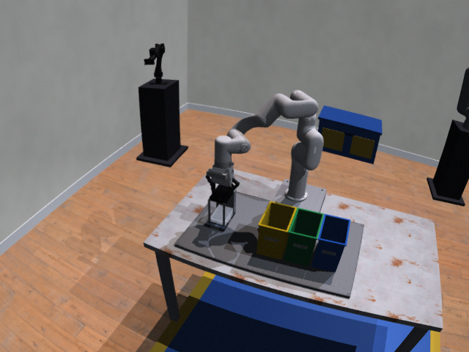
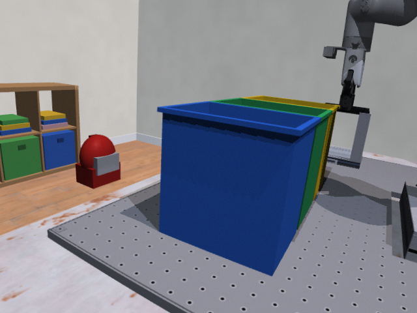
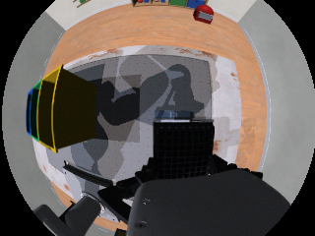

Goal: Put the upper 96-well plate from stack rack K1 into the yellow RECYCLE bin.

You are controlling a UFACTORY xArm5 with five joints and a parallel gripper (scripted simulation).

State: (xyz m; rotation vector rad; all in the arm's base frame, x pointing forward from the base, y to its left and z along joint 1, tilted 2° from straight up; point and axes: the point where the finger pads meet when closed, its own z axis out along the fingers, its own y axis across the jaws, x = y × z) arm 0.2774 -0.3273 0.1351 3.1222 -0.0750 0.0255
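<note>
My gripper [image 1: 222, 188] is shut on the upper 96-well plate [image 1: 221, 196], a dark flat plate that it holds level at the top of the stack rack K1 [image 1: 220, 213]. In the exterior view the plate [image 2: 352, 108] sits at the height of the rack's post tops [image 2: 359, 139], under the fingers [image 2: 348, 97]. The lower plate [image 1: 219, 216] lies pale at the rack's bottom. In the wrist view the held plate [image 3: 184, 147] fills the middle. The yellow bin [image 1: 275, 229] stands upright to the right of the rack, and it also shows in the wrist view [image 3: 69, 108].
A green bin [image 1: 305, 236] and a blue bin [image 1: 333, 242] stand upright in a row touching the yellow one, all on the grey perforated baseplate. The arm's base [image 1: 300, 189] is behind the bins. The blue bin [image 2: 235, 175] hides most of the other two in the exterior view.
</note>
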